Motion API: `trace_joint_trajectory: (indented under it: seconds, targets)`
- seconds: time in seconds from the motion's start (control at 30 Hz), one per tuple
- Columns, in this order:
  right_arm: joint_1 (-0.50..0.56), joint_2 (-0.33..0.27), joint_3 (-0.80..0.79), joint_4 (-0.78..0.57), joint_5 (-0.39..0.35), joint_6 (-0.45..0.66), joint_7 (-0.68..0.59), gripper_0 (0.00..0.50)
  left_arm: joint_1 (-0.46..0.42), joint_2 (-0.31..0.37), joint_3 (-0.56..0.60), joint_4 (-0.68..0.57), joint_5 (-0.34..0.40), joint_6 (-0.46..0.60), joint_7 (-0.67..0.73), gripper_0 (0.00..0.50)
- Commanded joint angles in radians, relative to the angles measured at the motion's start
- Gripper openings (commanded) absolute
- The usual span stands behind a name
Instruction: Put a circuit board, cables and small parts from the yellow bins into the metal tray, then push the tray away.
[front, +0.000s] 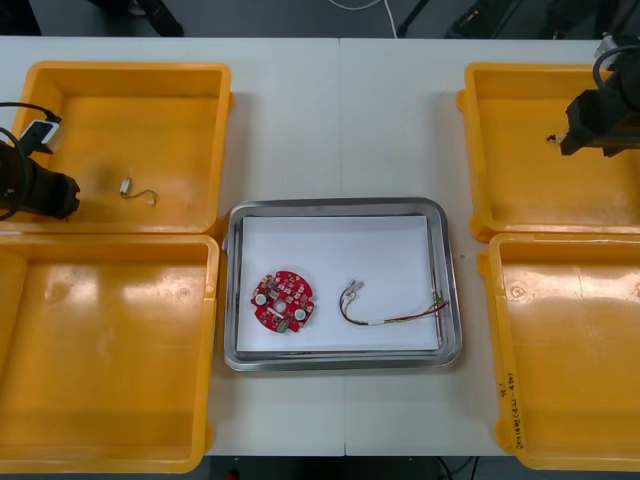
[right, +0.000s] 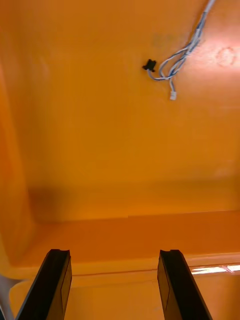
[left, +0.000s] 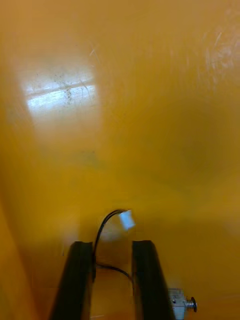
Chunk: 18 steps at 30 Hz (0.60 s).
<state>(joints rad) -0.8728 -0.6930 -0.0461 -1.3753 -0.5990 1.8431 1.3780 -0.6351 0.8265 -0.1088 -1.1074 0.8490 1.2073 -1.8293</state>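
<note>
Two pieces are sitting in the shiny metal tray (front: 335, 205): round red circuit board (front: 283, 300) and red-yellow cable (front: 385, 320). We're watching the left gripper (left: 112, 245) clamping a thin black cable (left: 102, 225) for lifting. The right gripper (right: 112, 255) is hanging spread above the twisted blue-white cable (right: 175, 62), apparently lining up.

Your yellow bins (front: 130, 100) are glossy plastic, faintly scratched. The metal tray (front: 340, 204) has a shiny rim and is matt white inside. Your bench (front: 340, 120) looks smooth.
</note>
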Motion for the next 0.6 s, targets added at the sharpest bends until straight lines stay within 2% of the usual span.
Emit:
trace_joint_trajectory:
  seconds: [0.03, 0.23, 0.4, 0.6]
  targets:
    - [-0.097, -0.028, -0.067, 0.099, 0.022, -0.044, -0.022, 0.5, -0.032, 0.037, -0.011, -0.003, 0.022, -0.011, -0.136, 0.0]
    - [-0.135, -0.025, -0.113, 0.219, 0.033, -0.13, -0.027, 0.5, -0.032, 0.036, -0.011, -0.005, 0.035, -0.011, -0.146, 0.0]
    - [-0.143, -0.005, -0.127, 0.272, 0.051, -0.269, -0.027, 0.5, -0.032, 0.037, -0.011, -0.005, 0.045, -0.012, -0.154, 0.0]
    - [-0.17, 0.015, -0.127, 0.372, 0.09, -0.378, -0.013, 0.5, -0.037, 0.037, -0.008, -0.031, 0.041, -0.014, -0.148, 0.0]
